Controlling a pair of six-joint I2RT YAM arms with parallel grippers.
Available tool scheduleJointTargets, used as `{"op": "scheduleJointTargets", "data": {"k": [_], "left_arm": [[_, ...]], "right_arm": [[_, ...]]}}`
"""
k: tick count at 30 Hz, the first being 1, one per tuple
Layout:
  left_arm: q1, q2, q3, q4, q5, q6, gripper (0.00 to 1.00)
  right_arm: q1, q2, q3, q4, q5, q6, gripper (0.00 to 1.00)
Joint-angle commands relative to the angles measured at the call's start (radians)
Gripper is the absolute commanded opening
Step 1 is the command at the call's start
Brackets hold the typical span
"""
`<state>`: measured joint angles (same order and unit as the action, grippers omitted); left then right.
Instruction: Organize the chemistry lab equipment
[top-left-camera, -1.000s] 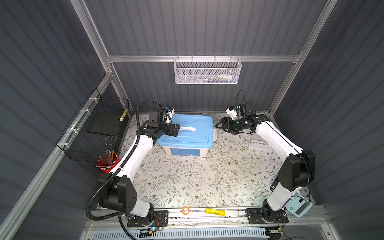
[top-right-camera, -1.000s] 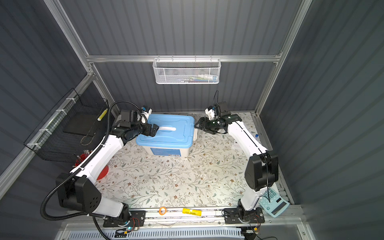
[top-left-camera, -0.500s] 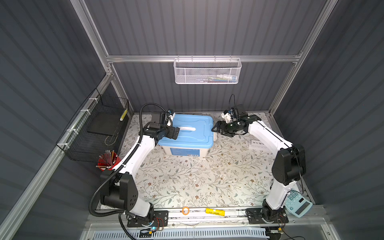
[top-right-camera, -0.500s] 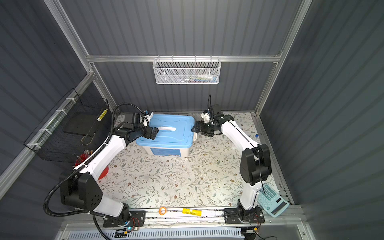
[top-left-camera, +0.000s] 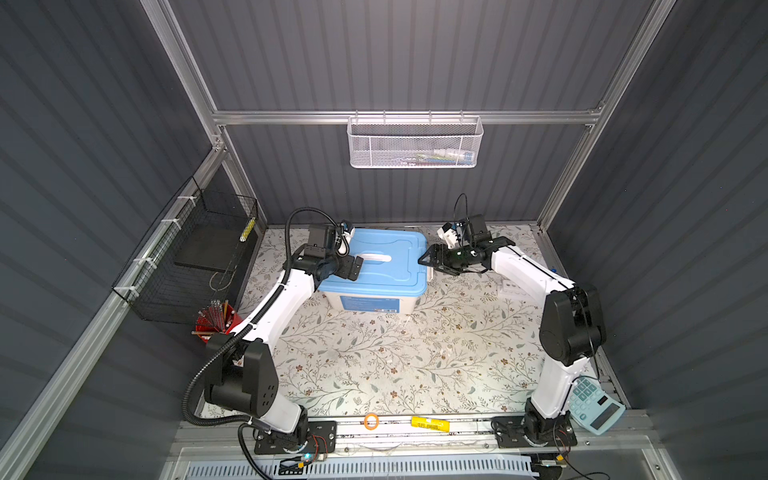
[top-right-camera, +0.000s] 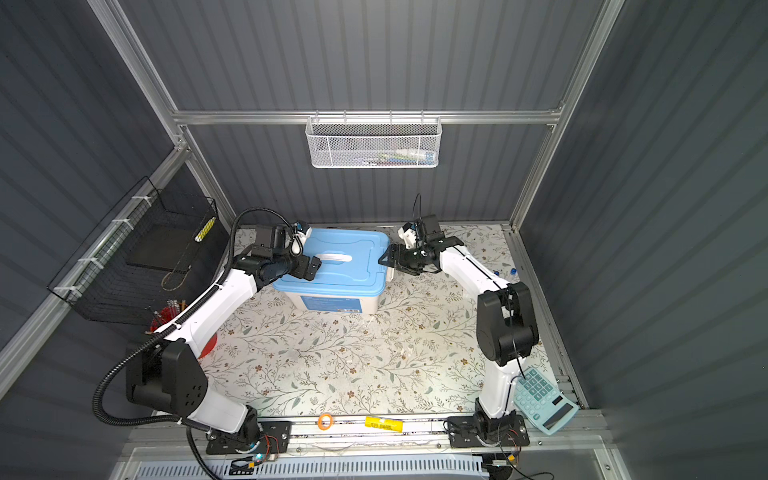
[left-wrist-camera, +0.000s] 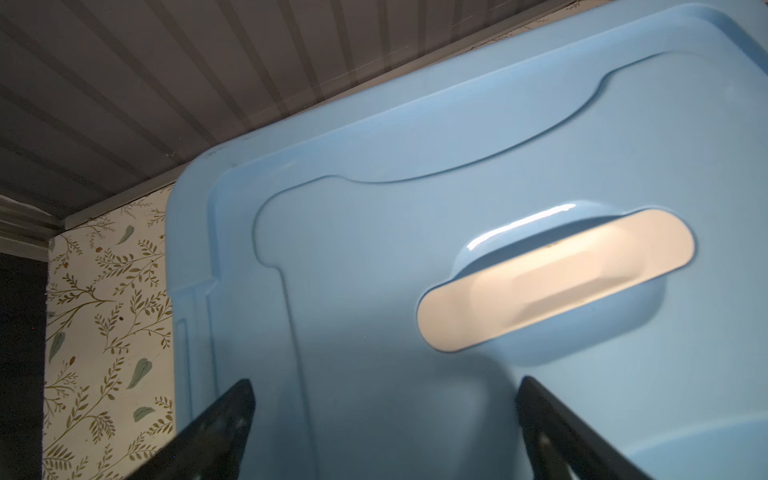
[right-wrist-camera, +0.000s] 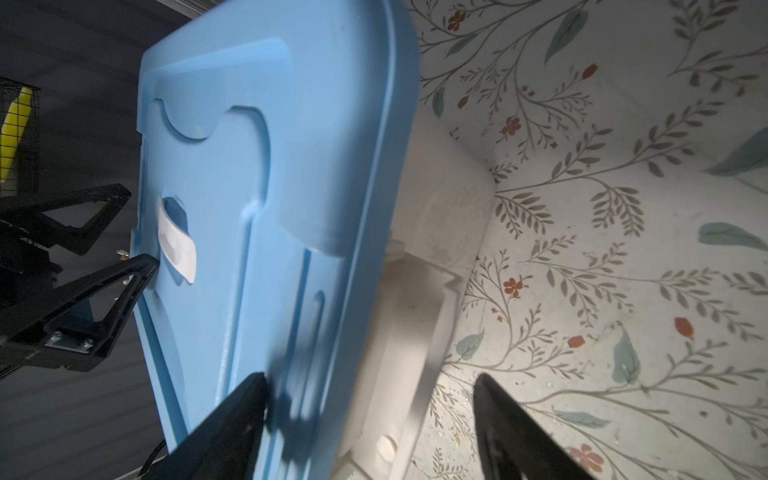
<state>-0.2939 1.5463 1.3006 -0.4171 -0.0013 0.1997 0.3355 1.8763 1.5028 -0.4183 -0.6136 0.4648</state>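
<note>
In both top views, a black wire basket (top-left-camera: 195, 257) is hanging on the wall at the left, and a red cup of sticks (top-left-camera: 216, 320) is standing below it; both are clear of the work. Compared with a second ago, the left gripper (top-left-camera: 356, 266) is reaching slightly further in over the left part of the pale blue plastic lid (top-left-camera: 386, 278). Its jaws are standing fully apart and holding nothing, just short of the white recessed handle (top-left-camera: 374, 257). The lid is sitting shut on the white storage box (top-left-camera: 365, 302) at upper centre. Over the same interval the right gripper (top-left-camera: 428, 266) has closed in from the right. Its jaws are standing well apart and empty, straddling the lid's right rim in the right wrist view; contact cannot be confirmed. Judged from this, both arms are preparing to open the box, and the shut lid is what is blocking storage. The white holed rack (top-left-camera: 512, 287) is lying unmoved on the floral mat (top-left-camera: 374, 365) right of centre, just beside the right forearm. A small blue cap (top-right-camera: 513, 272) is showing at the mat's right edge, too small to identify. The pale blue calculator (top-left-camera: 594, 401) is lying at lower right.
</note>
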Motion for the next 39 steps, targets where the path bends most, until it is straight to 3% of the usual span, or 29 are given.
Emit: {"op": "scheduleJointTargets", "data": {"k": [1,20,39], "left_arm": [[-0.014,0.029,0.027,-0.037,-0.008,0.021,0.99],[-0.058,0.063,0.092,-0.088,-0.048,0.037,0.98],[-0.067,0.072,0.073,-0.06,-0.048,0.049,0.98]], "right_arm": [[-0.006,-0.02,-0.06,0.087,-0.036,0.022,0.77],[-0.044,-0.022,-0.243,0.442,-0.238,0.2,0.72],[-0.043,-0.049,-0.217,0.347,-0.198,0.181,0.57]]}}
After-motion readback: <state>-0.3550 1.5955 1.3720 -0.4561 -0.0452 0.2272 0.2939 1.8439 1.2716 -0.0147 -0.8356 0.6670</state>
